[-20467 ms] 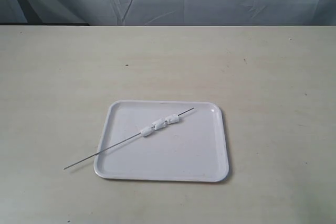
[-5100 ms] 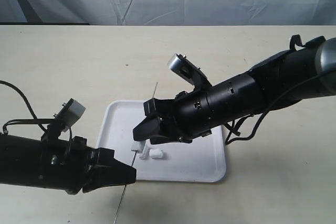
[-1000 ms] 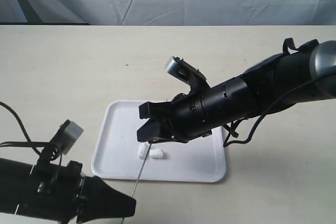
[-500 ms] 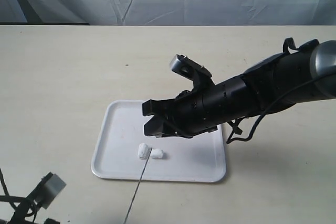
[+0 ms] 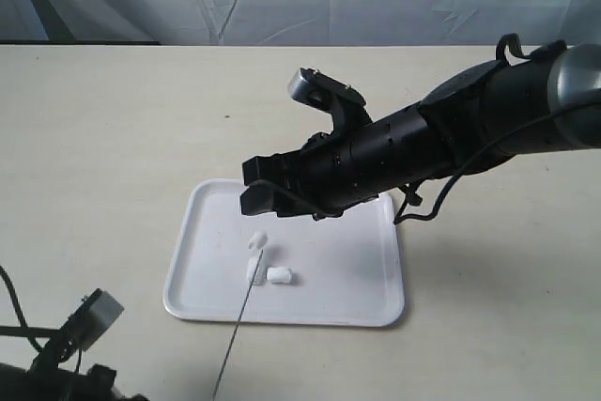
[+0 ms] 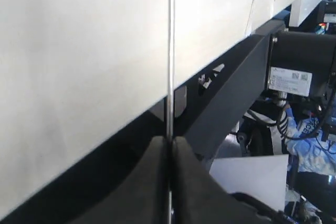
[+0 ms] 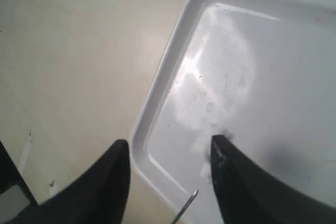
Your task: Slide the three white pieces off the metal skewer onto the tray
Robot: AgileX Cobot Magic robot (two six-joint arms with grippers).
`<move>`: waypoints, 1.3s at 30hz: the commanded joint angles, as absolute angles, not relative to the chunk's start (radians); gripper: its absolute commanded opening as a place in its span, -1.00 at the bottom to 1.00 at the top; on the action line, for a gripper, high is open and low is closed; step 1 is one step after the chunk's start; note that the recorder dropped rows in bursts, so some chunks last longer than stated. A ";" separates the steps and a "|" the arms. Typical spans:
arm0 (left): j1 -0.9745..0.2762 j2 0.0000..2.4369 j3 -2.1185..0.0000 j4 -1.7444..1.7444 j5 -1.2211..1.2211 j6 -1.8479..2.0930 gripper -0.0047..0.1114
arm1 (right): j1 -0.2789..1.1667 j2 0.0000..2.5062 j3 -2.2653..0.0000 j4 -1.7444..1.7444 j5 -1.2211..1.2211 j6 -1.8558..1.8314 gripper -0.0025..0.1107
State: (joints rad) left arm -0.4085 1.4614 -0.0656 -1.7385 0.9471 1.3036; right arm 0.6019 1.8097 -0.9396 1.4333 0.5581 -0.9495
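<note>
Tray (image 5: 347,274) lies flat on table (image 5: 113,138). Right gripper (image 7: 169,145) hovers above its back-left corner, jaws wide apart, nothing betw. them. Left gripper (image 6: 169,148) is pinched tight on metal skewer (image 5: 235,335) — tip reaches over tray's near edge. Three white pieces (image 5: 279,275) lie on tray, one at skewer tip.

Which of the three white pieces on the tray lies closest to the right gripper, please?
The lone piece below the right gripper in the exterior view; the other two sit together, farther off.
</note>
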 commanded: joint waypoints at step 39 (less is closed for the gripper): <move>-0.411 1.683 -0.489 -1.506 0.569 0.925 -0.86 | 0.599 1.008 -0.953 1.041 0.847 -0.512 -0.03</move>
State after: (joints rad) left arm -0.4085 1.6774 -0.4752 -1.5027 0.5707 0.9169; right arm 0.6019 1.0482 -0.9462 1.0511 0.8340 -0.5290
